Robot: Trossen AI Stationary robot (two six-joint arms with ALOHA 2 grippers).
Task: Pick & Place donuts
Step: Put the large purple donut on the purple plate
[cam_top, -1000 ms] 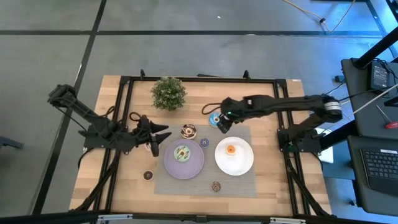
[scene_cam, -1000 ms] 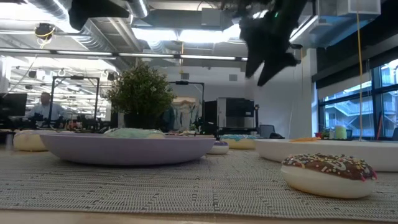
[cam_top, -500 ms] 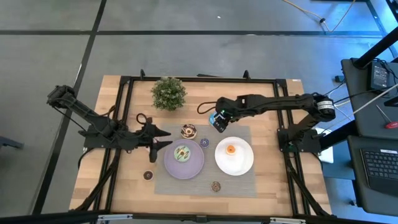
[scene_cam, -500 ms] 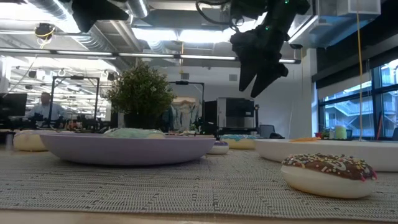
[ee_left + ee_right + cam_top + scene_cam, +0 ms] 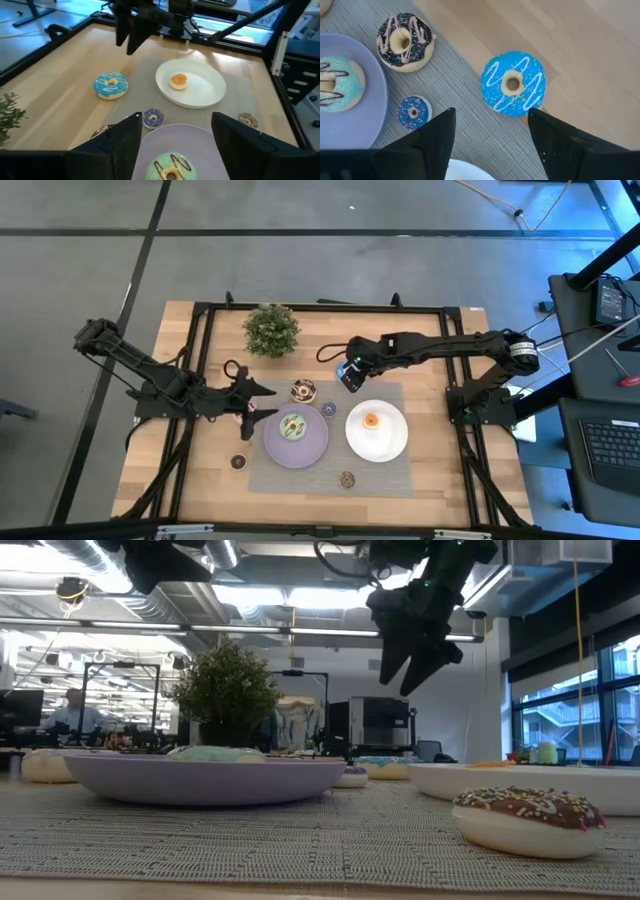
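Observation:
My right gripper (image 5: 348, 376) hangs open above the blue iced donut (image 5: 513, 90), which lies flat across the grey mat's far edge; the donut is not between its fingers but off beyond them, well below. My left gripper (image 5: 266, 401) is open and hovers beside the lilac plate (image 5: 312, 450), which carries a green iced donut (image 5: 292, 426). An orange donut (image 5: 371, 419) sits on the white plate (image 5: 392, 442). On the mat lie a chocolate donut with pink stripes (image 5: 405, 35), a small blue-purple one (image 5: 414, 113) and a small sprinkled one (image 5: 347, 478). A small dark brown donut (image 5: 238, 462) lies on the wood.
A green potted plant (image 5: 271, 330) stands near the table's far edge, left of the right gripper. The grey mat (image 5: 400, 475) lies under both plates. A black frame (image 5: 200, 315) runs round the table. Bare wood shows at the near left corner and at the far right.
My right gripper has shifted a little toward the table's left and come down somewhat, now over the blue donut, still open. My left gripper has turned at the wrist, its fingers now pointing toward the table's right. No donut has moved.

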